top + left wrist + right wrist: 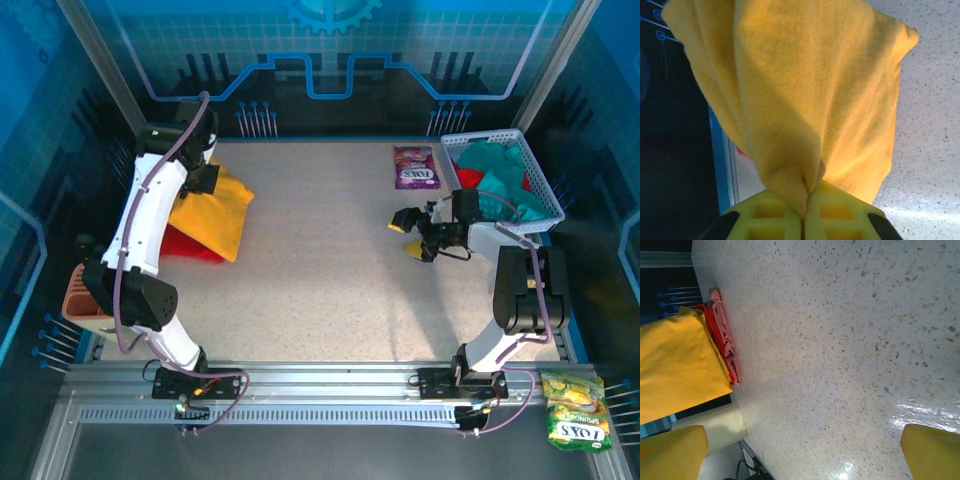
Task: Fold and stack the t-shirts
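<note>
while one yellow t-shirt (218,208) sits pinched, one red t-shirt (188,245) lies beneath.

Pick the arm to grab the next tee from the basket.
Right: right gripper is open, near the basket of teal t-shirts; left gripper is shut on the yellow t-shirt.

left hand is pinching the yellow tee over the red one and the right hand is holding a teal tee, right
Not quite. The right hand holds nothing: the right wrist view shows its fingers apart over bare table. The teal tees lie in the basket. The left hand does pinch the yellow tee over the red one.
</note>
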